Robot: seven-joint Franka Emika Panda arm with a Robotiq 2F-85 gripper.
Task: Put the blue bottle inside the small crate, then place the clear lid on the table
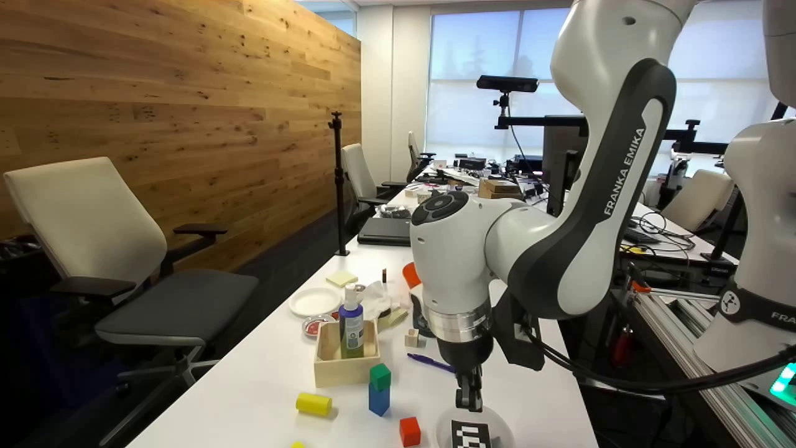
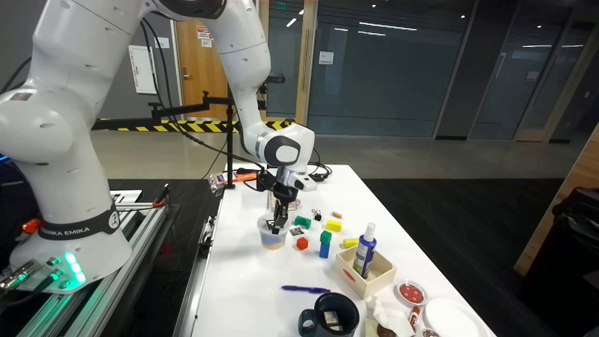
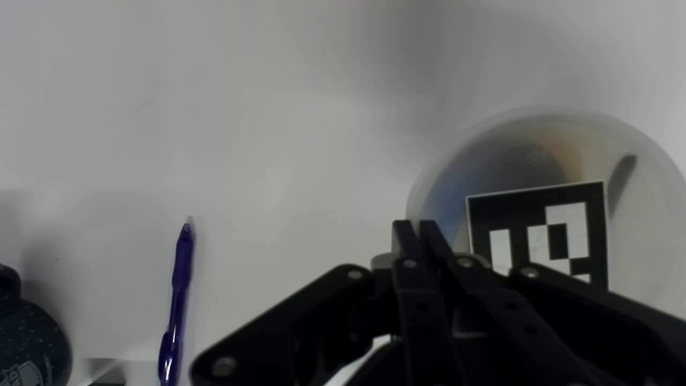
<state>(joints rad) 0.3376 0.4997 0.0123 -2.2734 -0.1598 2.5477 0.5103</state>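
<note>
The blue bottle [image 1: 352, 330] stands upright inside the small tan wooden crate [image 1: 345, 375]. Both also show in an exterior view, the bottle [image 2: 364, 257] rising well above the crate [image 2: 354, 279]. A clear round lid [image 3: 646, 225] with a black-and-white marker card lies on a see-through tub [image 2: 272, 241]. My gripper [image 1: 469, 407] points down at the rim of the tub and lid. In the wrist view the fingertips [image 3: 415, 222] are nearly together, with a narrow gap over the rim. I cannot tell whether they pinch the lid's edge. The white table [image 1: 261, 373] lies under everything.
A red block [image 1: 410, 432], a green block [image 1: 380, 377] on a blue block [image 1: 379, 399], and a yellow cylinder [image 1: 314, 404] stand nearby. A purple pen [image 3: 179, 289] and dark mug [image 2: 329, 313] lie between gripper and plate [image 2: 456, 319]. More small blocks are beyond the tub.
</note>
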